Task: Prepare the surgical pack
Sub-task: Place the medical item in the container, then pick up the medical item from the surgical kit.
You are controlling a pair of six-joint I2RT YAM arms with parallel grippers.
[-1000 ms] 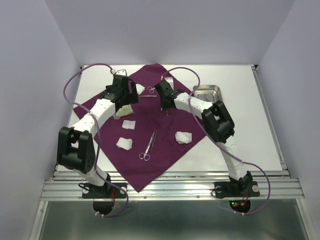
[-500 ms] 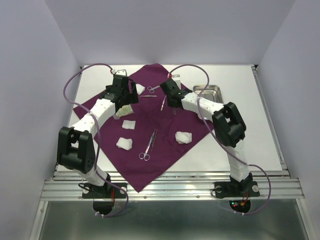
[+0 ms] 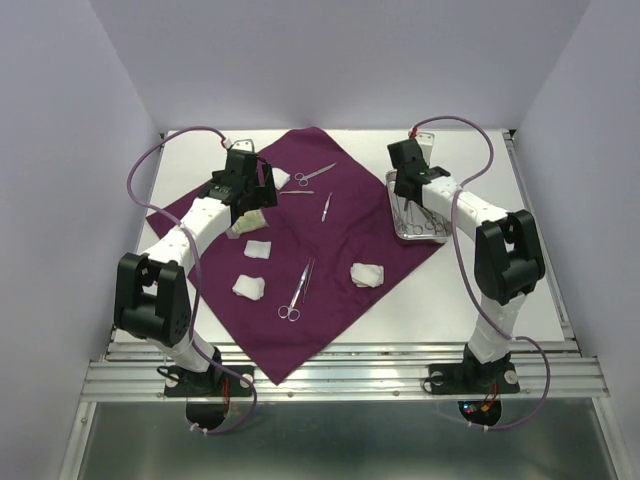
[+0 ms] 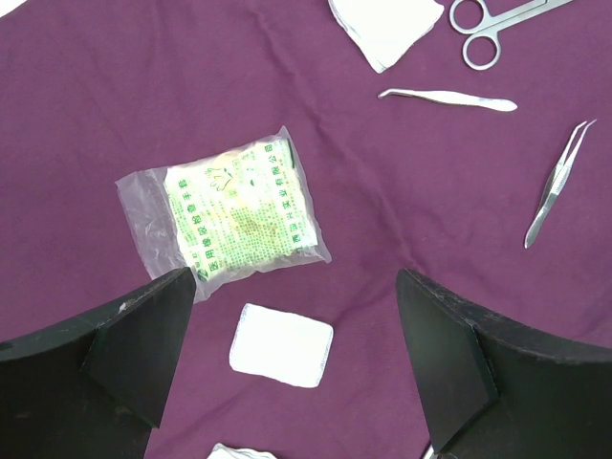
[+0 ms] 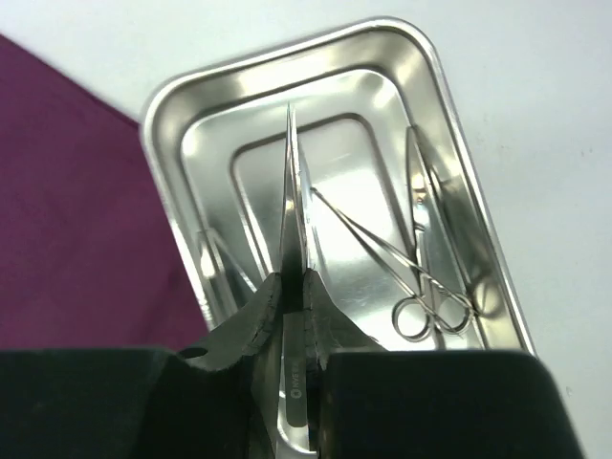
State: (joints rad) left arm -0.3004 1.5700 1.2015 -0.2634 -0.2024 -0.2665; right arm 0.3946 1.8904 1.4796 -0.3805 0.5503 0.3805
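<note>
Tweezers (image 5: 290, 191), stiff, light, likely slippery steel, pinched near rear by right fingers (image 5: 251, 325) over tray (image 5: 354, 163); left fingers (image 4: 134, 335) open.

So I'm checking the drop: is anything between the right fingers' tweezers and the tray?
Yes, another instrument, seemingly scissors. The tweezers hang over it in the middle of the tray; the forceps already inside lie off to one side.

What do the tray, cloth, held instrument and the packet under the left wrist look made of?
Tray: metal, likely stainless steel, polished; mirror glare and reflections.
Cloth: fabric, probably woven, matte deep purple; no glare.
Instrument in the right fingers: same polished metal.
Packet: clear plastic film, glossy, wrinkled edges, over a green-printed insert, possibly paper or gauze.
</note>
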